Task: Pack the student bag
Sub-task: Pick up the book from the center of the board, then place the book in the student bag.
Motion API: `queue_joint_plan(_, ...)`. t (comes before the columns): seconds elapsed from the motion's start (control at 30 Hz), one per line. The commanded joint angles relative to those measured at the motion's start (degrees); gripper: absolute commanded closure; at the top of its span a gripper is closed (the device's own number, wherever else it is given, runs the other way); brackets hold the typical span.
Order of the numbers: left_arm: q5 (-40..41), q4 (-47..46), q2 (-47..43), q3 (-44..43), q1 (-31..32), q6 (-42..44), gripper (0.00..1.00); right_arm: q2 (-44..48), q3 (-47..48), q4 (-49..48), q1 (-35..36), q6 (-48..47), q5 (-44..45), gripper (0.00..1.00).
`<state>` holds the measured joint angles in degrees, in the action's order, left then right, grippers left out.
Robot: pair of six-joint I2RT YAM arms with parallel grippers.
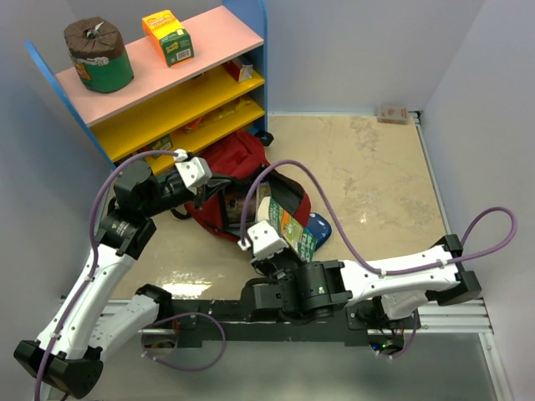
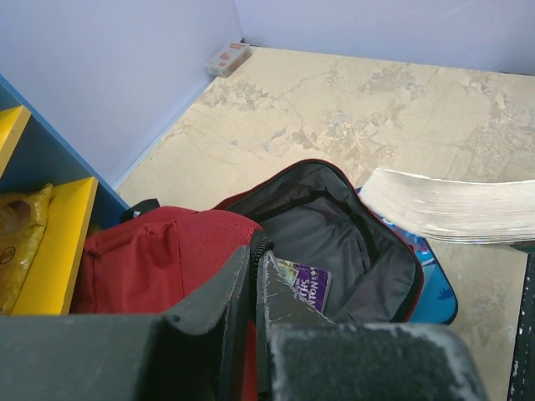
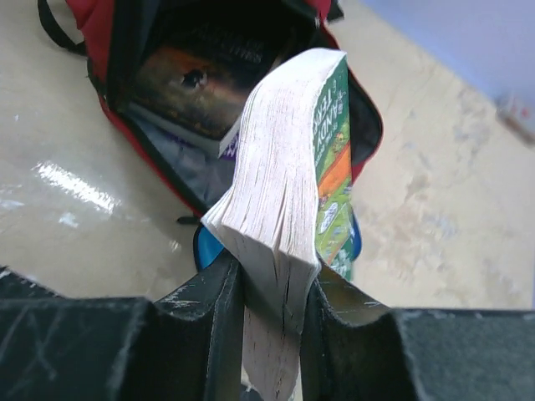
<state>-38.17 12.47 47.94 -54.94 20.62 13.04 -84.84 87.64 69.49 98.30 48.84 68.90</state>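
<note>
The dark-red student bag (image 1: 242, 159) lies open on the table in front of the shelf, its grey lining (image 2: 334, 225) showing. My left gripper (image 2: 255, 259) is shut on the bag's zippered rim and holds the mouth open. Inside lie a purple book (image 2: 311, 286) and a dark-covered book (image 3: 201, 75). My right gripper (image 3: 272, 288) is shut on the lower end of a thick paperback with a green cover (image 3: 288, 159). That paperback (image 1: 292, 227) stands tilted just over the near side of the bag's opening (image 3: 167, 50).
A blue pencil case (image 1: 318, 225) lies against the bag's near right side, under the paperback. The coloured shelf unit (image 1: 184, 100) stands at the back left, carrying a green cylinder (image 1: 99, 54) and an orange-green box (image 1: 167, 35). A small box (image 1: 393, 113) sits in the far right corner.
</note>
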Motion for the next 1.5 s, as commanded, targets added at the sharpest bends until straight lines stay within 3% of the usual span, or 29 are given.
queue_joint_plan(0.0, -4.8, -4.0, -1.4, -2.9, -0.2, -0.6, 0.90, 3.2, -9.3, -25.6, -0.5, -32.2, 10.6, 1.00)
queue_joint_plan(0.03, -4.8, -3.9, -1.4, -2.8, -0.2, -0.7, 0.90, 6.1, -12.6, -34.9, -2.4, -48.3, 8.2, 1.00)
queue_joint_plan(0.07, -4.9, -4.0, -1.5, -2.8, -0.2, -0.7, 0.90, 11.8, -19.6, -51.7, -3.5, -56.0, 0.1, 1.00)
queue_joint_plan(0.13, -5.1, -4.0, -1.6, -2.5, -0.1, -1.2, 0.90, 18.1, -27.7, -69.0, -5.7, -74.3, -7.5, 1.00)
queue_joint_plan(0.17, -5.2, -3.9, -1.8, -2.4, -0.2, -1.3, 0.90, 20.0, -31.9, -77.7, -5.9, -77.2, -13.5, 1.00)
queue_joint_plan(0.2, -5.2, -3.9, -1.7, -2.3, -0.1, -1.3, 0.90, 21.0, -32.8, -80.0, -7.1, -79.5, -15.7, 1.00)
queue_joint_plan(0.33, -5.1, -4.3, -1.5, -2.4, -0.1, -1.9, 0.90, 15.2, -26.9, -72.6, -15.7, -79.8, -29.2, 1.00)
queue_joint_plan(0.53, -4.7, -4.2, -1.4, -2.8, -0.2, -2.1, 0.90, 7.0, -23.1, -69.7, -22.4, -85.0, -42.2, 1.00)
queue_joint_plan(0.67, -4.5, -3.5, -1.3, -3.1, -0.2, -1.7, 0.90, 3.4, -23.3, -64.6, -24.7, -89.8, -45.0, 1.00)
queue_joint_plan(0.8, -4.5, -4.4, -1.6, -2.4, -0.1, -2.1, 0.90, 1.2, -27.3, -69.2, -26.3, -99.6, -44.8, 1.00)
queue_joint_plan(1.0, -4.5, -4.1, -1.3, -3.0, -0.2, -2.6, 0.90, -5.7, -23.8, -73.5, -31.9, -99.7, -49.5, 0.98)
queue_joint_plan(1.23, -4.4, -3.5, -1.4, -3.2, -0.1, -2.6, 0.90, -5.5, -24.1, -80.6, -32.2, -83.9, -54.0, 0.56)
queue_joint_plan(1.27, -4.4, -3.2, -1.3, -3.2, -0.2, -2.4, 0.90, -4.5, -24.7, -80.9, -32.1, -81.1, -54.5, 0.39)
queue_joint_plan(1.3, -4.4, -3.2, -1.3, -3.2, -0.2, -2.2, 0.90, -2.2, -25.7, -81.4, -32.2, -76.6, -56.1, 0.27)
queue_joint_plan(1.33, -4.4, -3.2, -1.3, -3.1, -0.2, -2.3, 0.90, -0.8, -27.5, -81.4, -32.2, -74.3, -57.5, 0.02)
queue_joint_plan(1.47, -4.5, -4.2, -1.3, -2.9, -0.2, -2.8, 0.89, 4.9, -31.1, -80.9, -32.5, -63.4, -60.4, 0.01)
